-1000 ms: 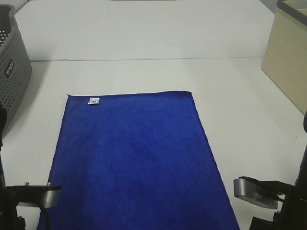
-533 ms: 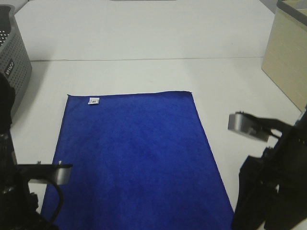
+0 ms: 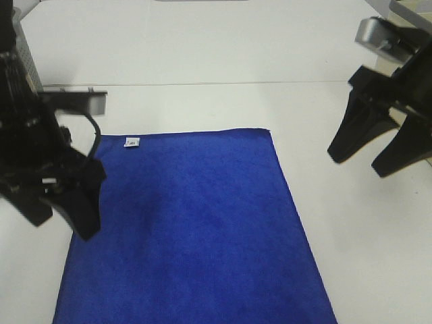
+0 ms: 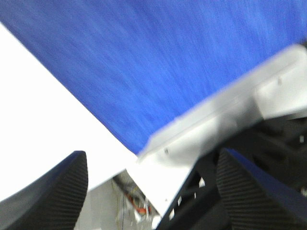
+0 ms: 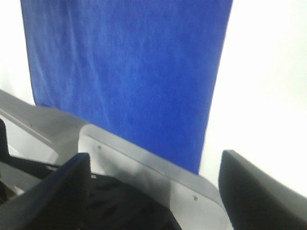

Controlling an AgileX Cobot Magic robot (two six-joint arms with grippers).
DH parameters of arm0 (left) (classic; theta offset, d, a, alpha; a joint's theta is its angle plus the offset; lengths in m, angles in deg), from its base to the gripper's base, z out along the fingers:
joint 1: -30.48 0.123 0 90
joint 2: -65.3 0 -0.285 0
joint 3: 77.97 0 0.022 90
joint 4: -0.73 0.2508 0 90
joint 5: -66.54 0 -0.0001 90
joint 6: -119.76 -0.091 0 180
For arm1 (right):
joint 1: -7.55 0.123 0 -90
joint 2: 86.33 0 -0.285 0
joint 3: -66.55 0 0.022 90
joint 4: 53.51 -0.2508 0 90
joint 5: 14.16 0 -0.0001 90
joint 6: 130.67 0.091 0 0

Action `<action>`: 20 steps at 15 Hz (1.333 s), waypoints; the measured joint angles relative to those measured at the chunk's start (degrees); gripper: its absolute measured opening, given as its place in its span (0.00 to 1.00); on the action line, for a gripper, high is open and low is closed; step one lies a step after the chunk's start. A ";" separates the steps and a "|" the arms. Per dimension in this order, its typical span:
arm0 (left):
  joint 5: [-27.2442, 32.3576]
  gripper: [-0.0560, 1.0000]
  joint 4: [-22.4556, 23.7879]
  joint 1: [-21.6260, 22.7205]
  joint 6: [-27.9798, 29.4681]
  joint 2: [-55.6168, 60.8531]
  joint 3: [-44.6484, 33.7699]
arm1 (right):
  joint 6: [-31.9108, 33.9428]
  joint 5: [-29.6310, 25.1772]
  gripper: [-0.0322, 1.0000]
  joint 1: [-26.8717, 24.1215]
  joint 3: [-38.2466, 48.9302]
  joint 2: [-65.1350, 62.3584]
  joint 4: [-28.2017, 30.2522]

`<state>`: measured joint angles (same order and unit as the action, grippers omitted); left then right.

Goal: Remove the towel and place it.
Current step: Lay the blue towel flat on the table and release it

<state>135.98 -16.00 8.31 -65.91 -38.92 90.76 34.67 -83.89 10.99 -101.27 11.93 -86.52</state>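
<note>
We see the towel (image 3: 189, 229) lying flat on the white desk (image 3: 202, 101), spread out in the middle and running past the near edge of the high view, its small white tag (image 3: 131, 142) at the far left corner. Our left hand (image 3: 64, 224) hangs over the towel's left edge, a little nearer than the tag, its two fingers (image 4: 53, 191) spread apart with nothing between them. Our right hand (image 3: 358, 165) hangs over bare desk to the right of the towel's far right corner, its fingers (image 5: 259, 191) likewise spread and empty. As far as we can tell, neither hand touches the towel.
</note>
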 joint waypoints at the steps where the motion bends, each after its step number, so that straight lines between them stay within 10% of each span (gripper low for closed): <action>1: 0.00 0.72 0.40 2.86 -0.40 -1.55 3.38 | -0.97 0.00 0.74 -2.23 -3.21 2.12 -1.72; 7: 0.00 0.72 -1.66 15.41 -1.15 -16.33 23.43 | -4.64 -0.06 0.74 -3.38 -21.72 15.93 -3.09; 20: -3.95 0.72 -6.65 22.52 -5.73 -37.47 40.91 | -7.39 0.00 0.74 -3.38 -41.02 39.76 -2.41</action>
<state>132.03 -22.64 30.82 -71.64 -76.39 131.67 27.27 -83.89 7.61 -142.29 51.69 -88.92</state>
